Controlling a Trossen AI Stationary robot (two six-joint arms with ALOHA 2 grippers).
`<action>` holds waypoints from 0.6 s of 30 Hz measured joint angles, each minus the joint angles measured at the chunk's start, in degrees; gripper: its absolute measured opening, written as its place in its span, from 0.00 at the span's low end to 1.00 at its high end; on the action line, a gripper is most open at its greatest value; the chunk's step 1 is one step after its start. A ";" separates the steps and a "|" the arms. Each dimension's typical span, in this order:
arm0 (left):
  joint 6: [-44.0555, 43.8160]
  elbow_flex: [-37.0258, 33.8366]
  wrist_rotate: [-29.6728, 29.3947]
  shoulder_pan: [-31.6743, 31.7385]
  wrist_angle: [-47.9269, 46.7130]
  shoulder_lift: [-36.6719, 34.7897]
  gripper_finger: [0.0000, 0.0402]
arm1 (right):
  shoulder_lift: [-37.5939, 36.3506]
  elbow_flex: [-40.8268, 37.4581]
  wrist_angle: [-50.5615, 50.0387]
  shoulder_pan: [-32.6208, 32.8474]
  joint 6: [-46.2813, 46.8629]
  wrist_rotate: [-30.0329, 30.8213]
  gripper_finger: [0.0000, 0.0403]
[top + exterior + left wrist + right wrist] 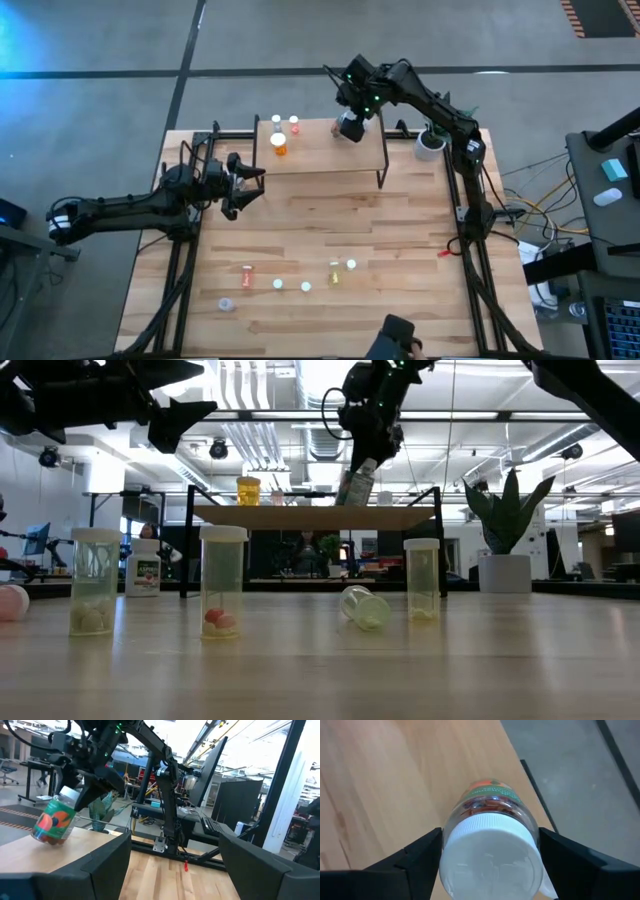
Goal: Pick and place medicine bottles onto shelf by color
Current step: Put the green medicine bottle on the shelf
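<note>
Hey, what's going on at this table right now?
The right gripper holds a green-labelled bottle by its white cap, tilted over the small wooden shelf at the table's far side. A few bottles already stand at the shelf's other end, an orange one among them. The left gripper hangs open and empty over the table beside the shelf. More bottles wait near the front edge.

Open-plan robotics lab or workshop, grey concrete floor with taped lines, exposed ceiling ducts and strip lights, plank worktop on black frame, monitors on desks, trailing cables, potted plant
</note>
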 joint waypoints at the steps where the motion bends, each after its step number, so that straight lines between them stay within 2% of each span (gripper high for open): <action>1: -0.05 0.00 0.02 -0.02 -0.01 0.00 0.71 | 0.00 0.00 0.25 0.01 -0.06 0.35 0.73; 5: -1.09 0.00 0.02 -0.02 0.02 0.17 0.71 | 0.00 0.00 1.44 0.04 -0.25 4.17 0.78; 10: -1.37 0.00 0.37 -0.02 0.02 0.92 0.71 | 0.21 0.00 1.50 0.00 -0.59 4.26 0.82; 18: -1.45 0.00 1.43 -0.02 0.04 1.60 0.71 | 0.39 0.00 3.04 0.03 -0.58 4.22 0.82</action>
